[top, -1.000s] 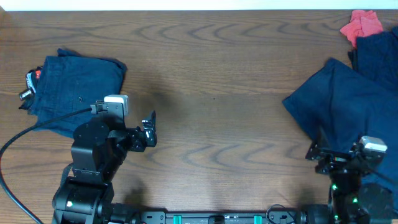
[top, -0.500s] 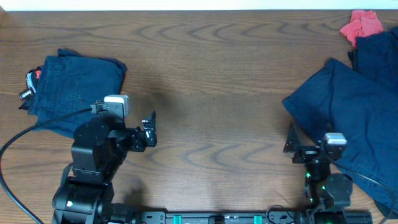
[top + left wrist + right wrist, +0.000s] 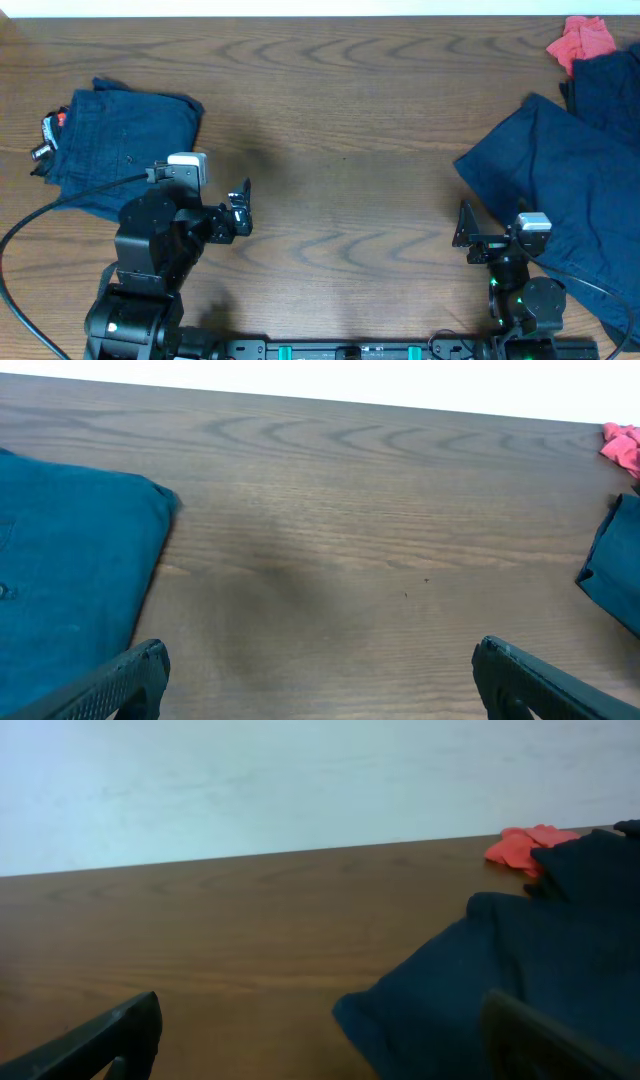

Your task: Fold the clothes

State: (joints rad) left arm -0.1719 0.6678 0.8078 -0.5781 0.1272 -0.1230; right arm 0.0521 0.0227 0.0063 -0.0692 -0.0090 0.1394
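Note:
A folded navy garment (image 3: pixel 120 140) lies at the left of the table; it also shows in the left wrist view (image 3: pixel 70 560). An unfolded navy garment (image 3: pixel 560 180) is spread at the right, with another navy piece (image 3: pixel 605 85) behind it; it shows in the right wrist view (image 3: pixel 500 980). My left gripper (image 3: pixel 238 208) is open and empty, right of the folded garment, its fingers wide apart over bare wood (image 3: pixel 320 670). My right gripper (image 3: pixel 463 237) is open and empty at the left edge of the unfolded garment (image 3: pixel 320 1035).
A red cloth (image 3: pixel 582 40) lies at the far right back corner, seen also in the wrist views (image 3: pixel 622 442) (image 3: pixel 522 845). A black cable (image 3: pixel 40 215) runs across the folded garment's front. Wooden table (image 3: pixel 340 130) spans the middle.
My right arm has moved left, off the unfolded garment to its left edge. The left arm has not moved.

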